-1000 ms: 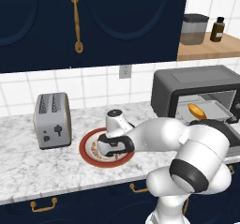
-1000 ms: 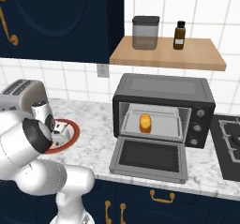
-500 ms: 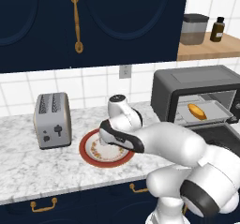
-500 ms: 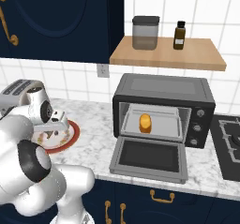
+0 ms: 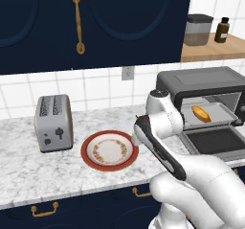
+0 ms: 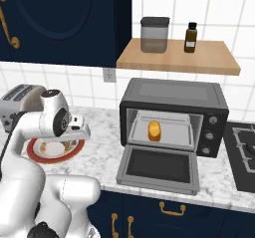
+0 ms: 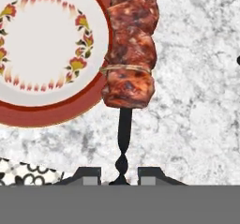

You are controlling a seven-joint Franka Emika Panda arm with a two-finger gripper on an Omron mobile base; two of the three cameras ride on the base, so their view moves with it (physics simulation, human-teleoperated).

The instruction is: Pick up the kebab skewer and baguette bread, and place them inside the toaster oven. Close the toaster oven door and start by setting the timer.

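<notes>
Glossy patterned plate (image 7: 42,54) on speckled marble counter (image 7: 197,101)

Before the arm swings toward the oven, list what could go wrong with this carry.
1. The gripper pinches only the thin dark handle end of the kebab skewer, with the meat far out in front; it may pivot or slip.
2. The toaster oven door lies open and flat, so a low approach could catch the skewer on it.
3. The baguette bread already sits mid-rack in the toaster oven; the skewer could knock it.
</notes>
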